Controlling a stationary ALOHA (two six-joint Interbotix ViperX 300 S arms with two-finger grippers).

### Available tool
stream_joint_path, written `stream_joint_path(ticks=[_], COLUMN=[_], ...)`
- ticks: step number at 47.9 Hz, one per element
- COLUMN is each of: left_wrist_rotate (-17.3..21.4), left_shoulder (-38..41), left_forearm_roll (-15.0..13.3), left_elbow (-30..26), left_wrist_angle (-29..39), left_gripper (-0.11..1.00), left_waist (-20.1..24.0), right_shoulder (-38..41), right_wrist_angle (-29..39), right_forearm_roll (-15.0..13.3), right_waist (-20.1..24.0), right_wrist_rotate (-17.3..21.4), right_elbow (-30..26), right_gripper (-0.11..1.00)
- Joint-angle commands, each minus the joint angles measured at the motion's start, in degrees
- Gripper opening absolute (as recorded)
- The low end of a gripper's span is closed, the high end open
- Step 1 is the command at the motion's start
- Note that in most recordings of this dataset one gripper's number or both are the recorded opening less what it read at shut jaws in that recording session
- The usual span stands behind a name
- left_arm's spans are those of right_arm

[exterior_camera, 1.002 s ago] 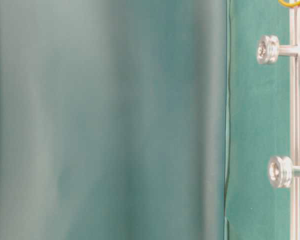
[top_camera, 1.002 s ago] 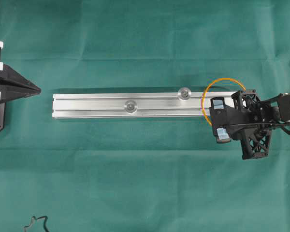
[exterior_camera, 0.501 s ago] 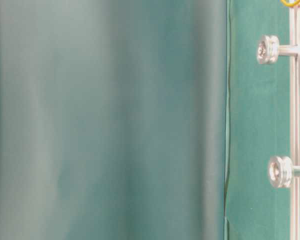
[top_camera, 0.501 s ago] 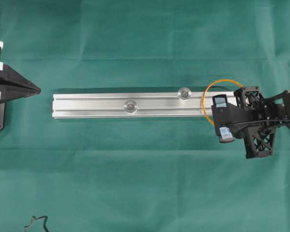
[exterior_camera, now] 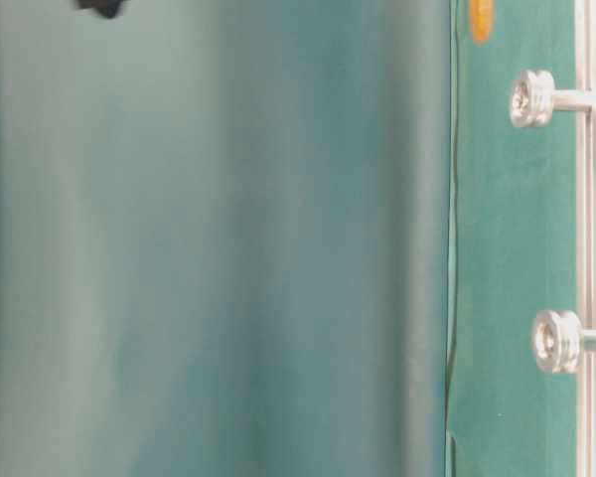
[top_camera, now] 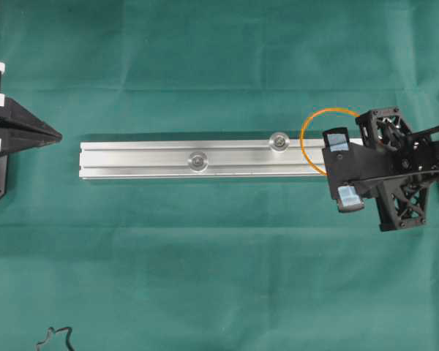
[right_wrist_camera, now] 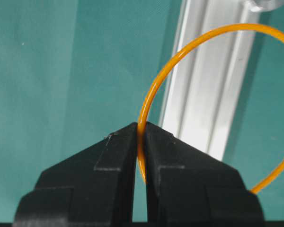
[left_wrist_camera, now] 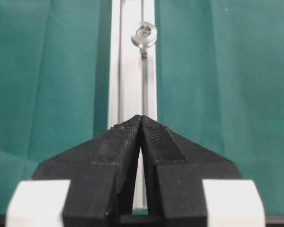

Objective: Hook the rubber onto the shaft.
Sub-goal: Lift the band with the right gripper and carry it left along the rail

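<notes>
Lifted off the aluminium rail (top_camera: 197, 159) now: orange rubber band (right_wrist_camera: 180, 61) pinched in right pincer (right_wrist_camera: 141, 130) (left pincer (left_wrist_camera: 141, 119) pressed together, idle); hooking onto nearest shaft (top_camera: 279, 140) remains.

One long silver aluminium rail (top_camera: 205, 159) counted; two round silver metal shaft pegs (top_camera: 198, 160) (top_camera: 279, 141) on it; one thin orange rubber loop (top_camera: 311, 131); two black grippers (top_camera: 57, 135) (top_camera: 329, 157); one small dark wiry squiggle (top_camera: 55, 338); one green cloth (top_camera: 205, 263).
</notes>
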Motion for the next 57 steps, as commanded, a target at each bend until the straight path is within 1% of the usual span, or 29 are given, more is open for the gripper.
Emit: stream_joint_path(ticks=[1,11,17,51,57], left_wrist_rotate=[0.09,0.09,0.09,0.09,0.09], left_shoulder=[0.53,0.44,0.53,0.53,0.53], left_forearm_roll=[0.26,0.18,0.26,0.26,0.26], left_elbow=[-1.67,-1.67,-1.67,-1.67,-1.67], left_wrist_angle=[-0.26,-0.26,-0.26,-0.26,-0.26], left_gripper=[0.00,0.00,0.00,0.00,0.00], left_waist=[0.18,0.18,0.18,0.18,0.18], right_shoulder=[-1.05,-1.14,-1.05,-0.62,0.35], right_wrist_angle=[2.29,5.89,6.24,6.42,6.15], right_forearm_roll=[-0.70,-0.79,-0.79,-0.79,-0.79], right_waist=[0.00,-0.09,-0.09,-0.09,-0.09], right_wrist_rotate=[0.09,0.09,0.09,0.00,-0.09], right_elbow=[-3.34,-7.03,-8.26,-8.61,-9.40], right_gripper=[0.09,0.09,0.09,0.09,0.09])
